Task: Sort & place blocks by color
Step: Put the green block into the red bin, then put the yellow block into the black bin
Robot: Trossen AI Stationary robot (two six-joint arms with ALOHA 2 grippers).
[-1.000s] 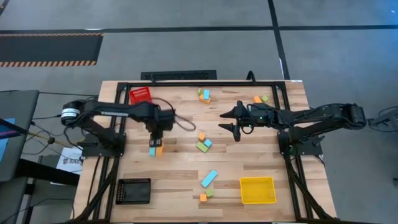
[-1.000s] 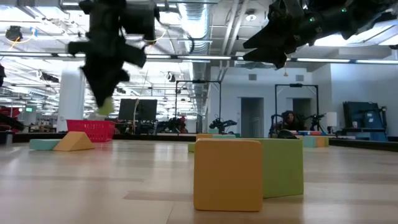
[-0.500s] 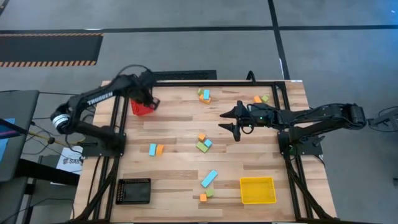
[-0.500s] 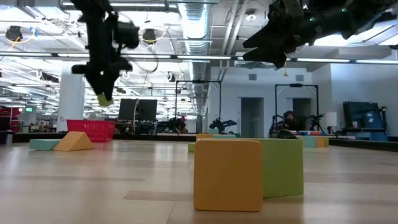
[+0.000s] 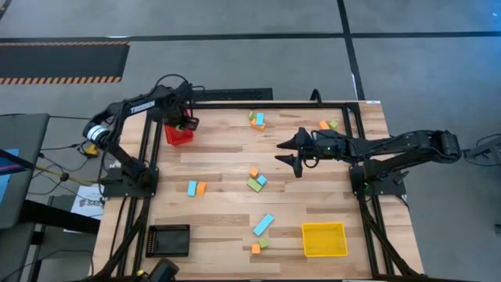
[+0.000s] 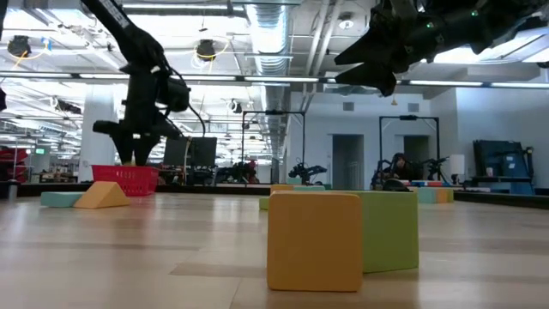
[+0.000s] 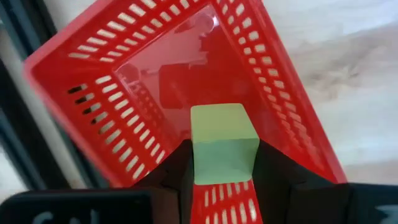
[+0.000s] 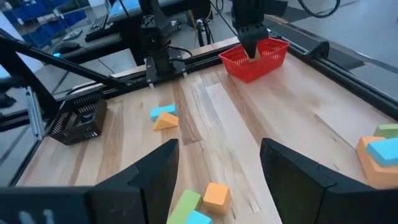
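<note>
My left gripper hangs over the red bin at the table's far left corner, shut on a light green block. In the low view it sits just above the bin's rim. My right gripper hovers open above mid-table, touching nothing. Loose blocks rest on the wood: a cyan and orange pair, an orange, green and cyan cluster, a cyan bar, an orange and green pair, and two far groups. My left gripper pinches the light green block by two opposite side faces, one finger on each. The fingers come from above, pointing down. The block is lifted clear and hangs over the red bin's open inside.
A black bin stands at the near left and a yellow bin at the near right. A black frame rail runs along the far edge. In the low view an orange block and a green block stand close to the camera.
My left gripper, carrying the green block, has swung from above the cyan and orange pair toward the table's far left corner, turned about, and come down close over the red bin. The right arm has kept still.
</note>
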